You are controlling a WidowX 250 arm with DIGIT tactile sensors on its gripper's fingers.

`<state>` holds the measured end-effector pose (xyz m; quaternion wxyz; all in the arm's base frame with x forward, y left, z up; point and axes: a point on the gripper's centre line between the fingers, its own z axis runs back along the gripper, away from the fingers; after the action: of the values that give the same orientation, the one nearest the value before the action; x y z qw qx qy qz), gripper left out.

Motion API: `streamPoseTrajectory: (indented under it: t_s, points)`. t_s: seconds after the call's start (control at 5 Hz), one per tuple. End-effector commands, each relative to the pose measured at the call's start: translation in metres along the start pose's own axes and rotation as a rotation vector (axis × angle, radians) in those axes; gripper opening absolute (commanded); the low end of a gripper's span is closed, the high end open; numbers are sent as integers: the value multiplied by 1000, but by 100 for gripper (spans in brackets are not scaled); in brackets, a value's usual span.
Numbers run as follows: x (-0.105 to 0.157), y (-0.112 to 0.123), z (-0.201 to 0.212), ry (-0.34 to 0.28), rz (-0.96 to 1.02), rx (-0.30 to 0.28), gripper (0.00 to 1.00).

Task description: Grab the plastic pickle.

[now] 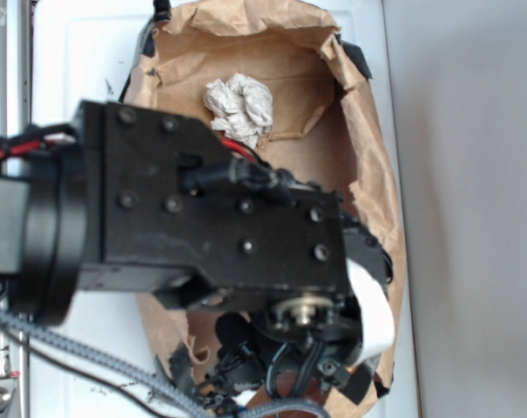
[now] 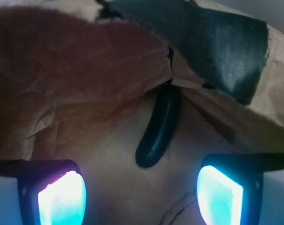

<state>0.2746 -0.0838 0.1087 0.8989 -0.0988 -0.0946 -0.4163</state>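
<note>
Gripper [image 2: 141,197]: spread wide, empty, touching nothing.
Plastic pickle [image 2: 159,126] lay ahead between the fingers, tucked into a fold of the brown paper bag [image 2: 71,79]; paper wad [image 1: 239,107] near bag's far edge.

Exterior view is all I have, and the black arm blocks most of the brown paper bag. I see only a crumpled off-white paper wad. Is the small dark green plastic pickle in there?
Observer: Yes. The wrist view shows the small dark green plastic pickle lying on the brown paper bag, its far end tucked under a paper fold.
Operator: Is the hand holding it?
Observer: No. The hand is open, and the pickle lies beyond its glowing fingertips, roughly centred between them.
Operator: Anything near it?
Observer: A dark tape patch sits on the bag wall to the upper right of the pickle.
</note>
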Motion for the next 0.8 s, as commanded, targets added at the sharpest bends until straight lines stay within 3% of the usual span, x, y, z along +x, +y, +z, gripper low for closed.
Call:
streamPoseTrajectory:
  t_s: [0.0, 0.2, 0.4, 0.6]
  points:
    - [15, -8, 13, -49, -41, 33, 100]
    - [-20, -36, -26, -61, -51, 78, 100]
    - [-24, -25, -42, -44, 34, 150, 100]
    - [-23, -17, -57, -80, 30, 187, 100]
